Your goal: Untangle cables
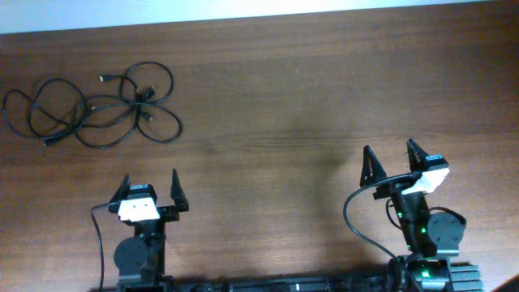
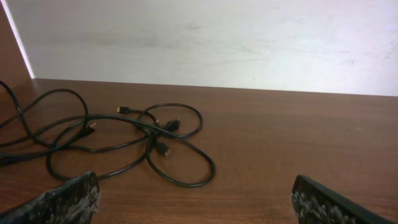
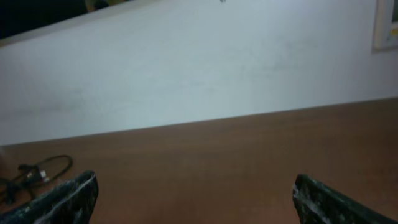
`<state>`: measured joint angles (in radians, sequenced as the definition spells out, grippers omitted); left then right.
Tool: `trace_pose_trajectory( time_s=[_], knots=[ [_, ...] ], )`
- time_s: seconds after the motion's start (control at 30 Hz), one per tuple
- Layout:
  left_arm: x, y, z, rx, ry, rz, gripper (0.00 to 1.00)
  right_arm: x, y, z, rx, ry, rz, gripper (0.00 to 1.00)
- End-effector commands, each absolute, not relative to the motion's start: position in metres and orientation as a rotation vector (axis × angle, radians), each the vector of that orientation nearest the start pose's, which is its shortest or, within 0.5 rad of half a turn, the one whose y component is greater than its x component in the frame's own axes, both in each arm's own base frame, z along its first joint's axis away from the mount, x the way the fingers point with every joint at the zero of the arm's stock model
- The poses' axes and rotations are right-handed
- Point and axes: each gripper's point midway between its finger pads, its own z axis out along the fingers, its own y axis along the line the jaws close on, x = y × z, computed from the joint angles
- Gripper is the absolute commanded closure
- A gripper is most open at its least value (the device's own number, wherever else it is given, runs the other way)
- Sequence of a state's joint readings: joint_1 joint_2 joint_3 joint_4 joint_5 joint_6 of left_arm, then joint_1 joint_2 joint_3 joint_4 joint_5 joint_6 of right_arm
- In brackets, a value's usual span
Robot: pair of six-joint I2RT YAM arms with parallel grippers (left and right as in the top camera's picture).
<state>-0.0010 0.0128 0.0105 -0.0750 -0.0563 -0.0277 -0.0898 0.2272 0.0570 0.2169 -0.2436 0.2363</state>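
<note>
The cables [image 1: 101, 107] are thin black cords lying in tangled overlapping loops at the far left of the wooden table, with small plug ends among them. In the left wrist view the cables [image 2: 152, 134] lie ahead and to the left of the fingers. In the right wrist view a bit of the cables [image 3: 37, 173] shows at the far left. My left gripper [image 1: 150, 188] is open and empty, well in front of the tangle. My right gripper [image 1: 390, 161] is open and empty at the right side, far from the cables.
The brown wooden table [image 1: 292, 113] ends at a white wall along its far edge [image 1: 259, 20]. Thicker black wires run from each arm base near the front edge, one by the right arm [image 1: 350, 212].
</note>
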Motion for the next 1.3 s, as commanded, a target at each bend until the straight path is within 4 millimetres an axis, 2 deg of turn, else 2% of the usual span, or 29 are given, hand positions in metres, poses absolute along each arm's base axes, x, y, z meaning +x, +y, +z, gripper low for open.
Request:
trace_pose_trajectory(
  time_s=[0.0,0.27,0.4,0.6,1.27],
  knots=[
    [0.246,0.008,0.157,-0.067,1.646,0.011,0.01,0.255,0.018,0.188,0.066,1.532,0.304,0.01],
    [0.246,0.008,0.157,-0.067,1.646,0.011,0.01,0.246,0.016,0.159,0.101,1.64,0.295,0.01],
    [0.246,0.008,0.157,-0.067,1.646,0.011,0.01,0.245,0.015,0.16,0.091,1.636,0.255,0.01],
    [0.246,0.008,0.157,-0.067,1.646,0.011,0.01,0.245,0.022,0.159,-0.081,1.635,0.137,0.01],
    [0.246,0.008,0.157,-0.067,1.646,0.011,0.01,0.246,0.001,0.156,-0.035,1.647,-0.007,0.01]
  ],
)
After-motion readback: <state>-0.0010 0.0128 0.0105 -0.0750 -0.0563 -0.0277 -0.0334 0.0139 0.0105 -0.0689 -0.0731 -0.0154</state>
